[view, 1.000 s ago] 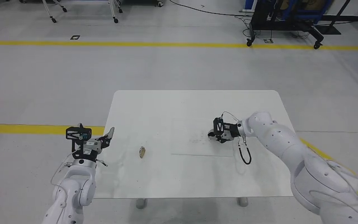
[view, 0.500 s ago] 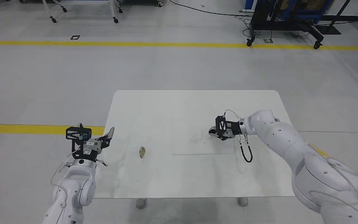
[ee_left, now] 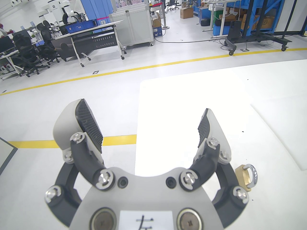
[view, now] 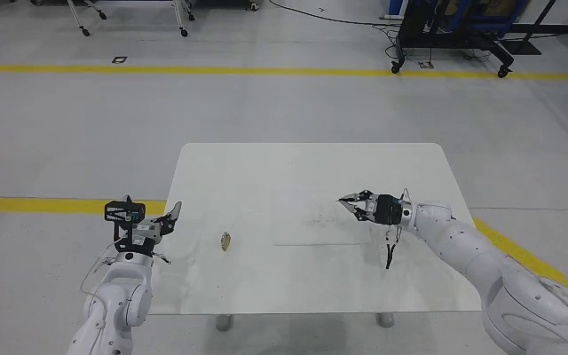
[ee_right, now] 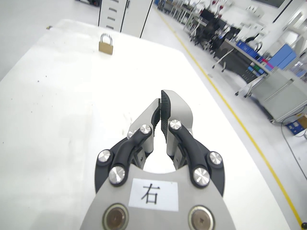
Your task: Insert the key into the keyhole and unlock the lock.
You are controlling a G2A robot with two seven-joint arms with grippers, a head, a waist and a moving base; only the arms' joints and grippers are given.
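**Left hand** [ee_left: 148, 120]: positioned at the left edge of the bench [view: 311, 169], also seen from the top view [view: 169, 216]. The jaws are spread wide. The ribbed pads [ee_left: 88, 123] face each other across a broad gap and hold nothing.

**Right hand** [ee_right: 160, 104]: positioned above the right half of the bench [view: 351, 202], pointing toward the bench's left side. The ribbed pads [ee_right: 165, 106] are pressed together at the tips. Whether a key is clamped between them cannot be determined.

**Padlock** [view: 225, 240]: brass body with a silver shackle. It rests on the bench's left half, toward the edge nearest the robot.
- The shackle appears seated in the body [ee_right: 105, 44].
- The padlock lies near the left hand, just beside its right finger in the left wrist view [ee_left: 247, 177].
- It is well apart from the right hand.

**Cable** [view: 389, 244]: a black loop hangs from the right arm behind the wrist, above the bench surface.
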